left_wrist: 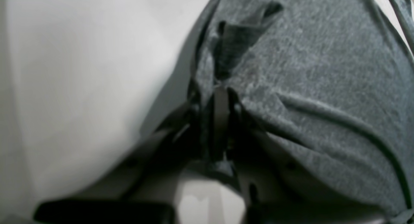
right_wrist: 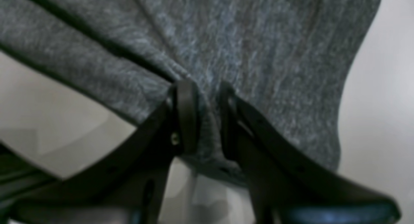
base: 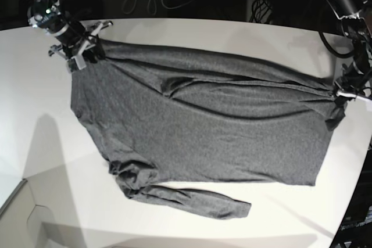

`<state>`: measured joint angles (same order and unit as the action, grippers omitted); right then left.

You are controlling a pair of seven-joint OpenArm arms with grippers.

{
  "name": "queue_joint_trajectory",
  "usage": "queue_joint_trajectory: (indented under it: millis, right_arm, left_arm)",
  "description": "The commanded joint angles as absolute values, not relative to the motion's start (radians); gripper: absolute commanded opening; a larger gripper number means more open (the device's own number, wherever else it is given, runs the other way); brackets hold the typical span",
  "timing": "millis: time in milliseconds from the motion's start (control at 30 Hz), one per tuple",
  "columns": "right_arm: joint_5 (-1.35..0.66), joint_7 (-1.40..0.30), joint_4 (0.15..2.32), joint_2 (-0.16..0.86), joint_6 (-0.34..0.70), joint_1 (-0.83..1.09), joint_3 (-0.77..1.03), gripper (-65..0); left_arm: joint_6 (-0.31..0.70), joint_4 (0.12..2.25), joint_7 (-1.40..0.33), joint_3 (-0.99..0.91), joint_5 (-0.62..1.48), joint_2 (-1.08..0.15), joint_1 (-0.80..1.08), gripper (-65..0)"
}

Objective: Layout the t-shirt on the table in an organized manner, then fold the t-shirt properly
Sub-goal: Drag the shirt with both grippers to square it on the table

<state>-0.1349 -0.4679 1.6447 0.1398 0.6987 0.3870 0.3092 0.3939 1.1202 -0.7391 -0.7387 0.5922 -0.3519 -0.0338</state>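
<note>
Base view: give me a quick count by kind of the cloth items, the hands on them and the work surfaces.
T-shirt: 1
Hands gripping the t-shirt: 2, left hand and right hand
Table: 1
Total: 4

The left claw (left_wrist: 220, 98) is clamped on a bunched fold of the dark heather-grey t-shirt (left_wrist: 317, 75), its two dark fingers (left_wrist: 221, 120) pressed close with cloth pinched between them. Beyond the tips the fabric puckers into a small raised tuck. The shirt fills the right side, creased by one long curved wrinkle. The white counter (left_wrist: 84, 88) fills the left, blurred.
</note>
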Motion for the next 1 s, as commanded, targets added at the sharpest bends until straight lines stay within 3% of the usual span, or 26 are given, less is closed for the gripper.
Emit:
queue_joint_trajectory:
  millis: [0, 367, 567, 967]
  right_arm:
    - [-0.128, -0.467, 1.666, 0.148, 0.698, 0.397, 0.314, -54.5]
    - [-0.130, -0.467, 1.770, 0.147, 0.698, 0.476, 0.314, -54.7]
    - [-0.130, -0.467, 1.797, 0.136, 0.698, 0.464, 0.315, -54.3]
    - [-0.130, -0.467, 1.799, 0.134, 0.698, 0.414, 0.315, -54.3]
  left_arm:
    - [0.398, 1.139, -0.716, -0.745, 0.605, -0.377, -0.033, -64.8]
    - [0.400, 1.141, -0.716, -0.746, 0.616, -0.377, 0.012, -64.8]
    - [0.400, 1.141, -0.716, -0.759, 0.736, -0.387, 0.050, -64.8]
    - [0.397, 1.141, -0.716, -0.782, 0.739, -0.384, 0.056, -63.7]
